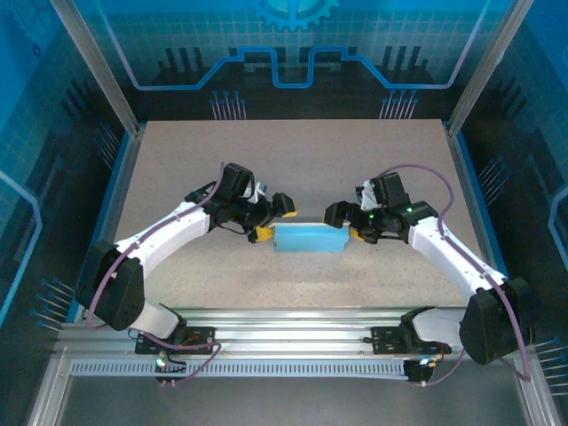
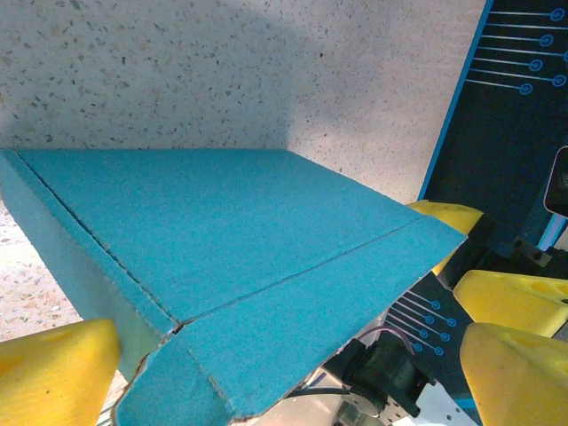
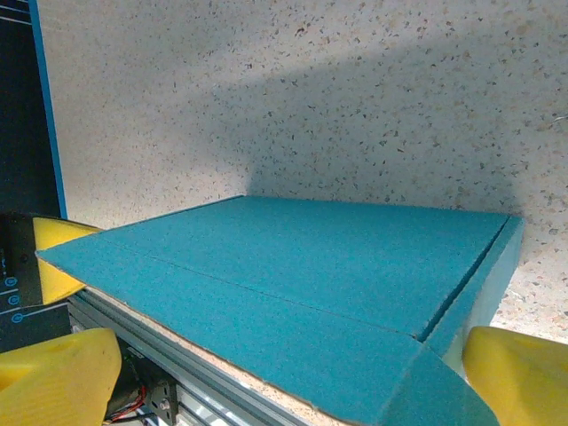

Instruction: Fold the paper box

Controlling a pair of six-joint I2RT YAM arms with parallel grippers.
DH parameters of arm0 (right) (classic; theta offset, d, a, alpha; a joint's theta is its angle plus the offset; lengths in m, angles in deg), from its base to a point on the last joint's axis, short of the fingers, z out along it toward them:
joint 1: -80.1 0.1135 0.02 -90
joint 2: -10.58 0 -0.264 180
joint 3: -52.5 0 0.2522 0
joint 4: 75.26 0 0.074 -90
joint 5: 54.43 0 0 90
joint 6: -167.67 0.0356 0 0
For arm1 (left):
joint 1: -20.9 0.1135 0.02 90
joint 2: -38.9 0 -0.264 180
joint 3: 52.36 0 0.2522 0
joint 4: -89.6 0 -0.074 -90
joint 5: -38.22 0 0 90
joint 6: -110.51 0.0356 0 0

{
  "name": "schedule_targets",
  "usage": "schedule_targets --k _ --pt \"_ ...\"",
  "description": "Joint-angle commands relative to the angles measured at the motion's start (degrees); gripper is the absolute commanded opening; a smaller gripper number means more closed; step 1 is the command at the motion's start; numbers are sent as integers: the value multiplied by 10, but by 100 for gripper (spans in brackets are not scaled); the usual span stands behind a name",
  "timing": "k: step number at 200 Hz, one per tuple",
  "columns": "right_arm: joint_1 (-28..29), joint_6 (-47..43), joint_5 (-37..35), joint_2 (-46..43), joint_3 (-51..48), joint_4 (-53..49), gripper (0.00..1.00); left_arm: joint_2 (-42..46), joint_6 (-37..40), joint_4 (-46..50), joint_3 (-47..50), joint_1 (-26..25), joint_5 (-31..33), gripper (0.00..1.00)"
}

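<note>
Rail: a ribbed aluminium rail (image 1: 293, 321) ran along the near edge, with both arm bases bolted to it.
Near flap: the near flap (image 2: 311, 328) of the paper box (image 1: 309, 238) stuck out level past a scored crease. It looked not yet tucked, and one corner was frayed where the card split.
Left to do: judging by that flap, folding it down and tucking it in remained.
Box body: it was already a low, flat rectangular shape with its side walls standing and its top panel closed. It lay at the table's centre, between the two claws.
Material: the box was thin matte cardboard, bright blue outside and pale grey at the cut edges, with a faintly fibrous surface.
Left gripper: the left gripper (image 1: 273, 219) was spread wide at the box's left end. Its yellow, wedge-shaped fingers (image 2: 53, 377) sat on either side of the end and pinched nothing.
Right gripper: the right gripper (image 1: 344, 224) was likewise spread wide, straddling the right end without clamping it.
Table: the table (image 1: 293, 160) was a hard, pale, speckled surface, like stone.
Back wall: the back wall (image 1: 284, 44) was a glossy blue panel with printed circuit lines.
</note>
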Motion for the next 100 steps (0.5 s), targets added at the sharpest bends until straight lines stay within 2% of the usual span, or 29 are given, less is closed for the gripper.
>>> schedule_targets --k 1,100 --pt "-8 -14 8 3 12 -9 100 -2 19 -2 -14 5 -19 99" --pt "-12 -41 -19 -17 13 -25 100 16 45 27 -16 17 -7 99"
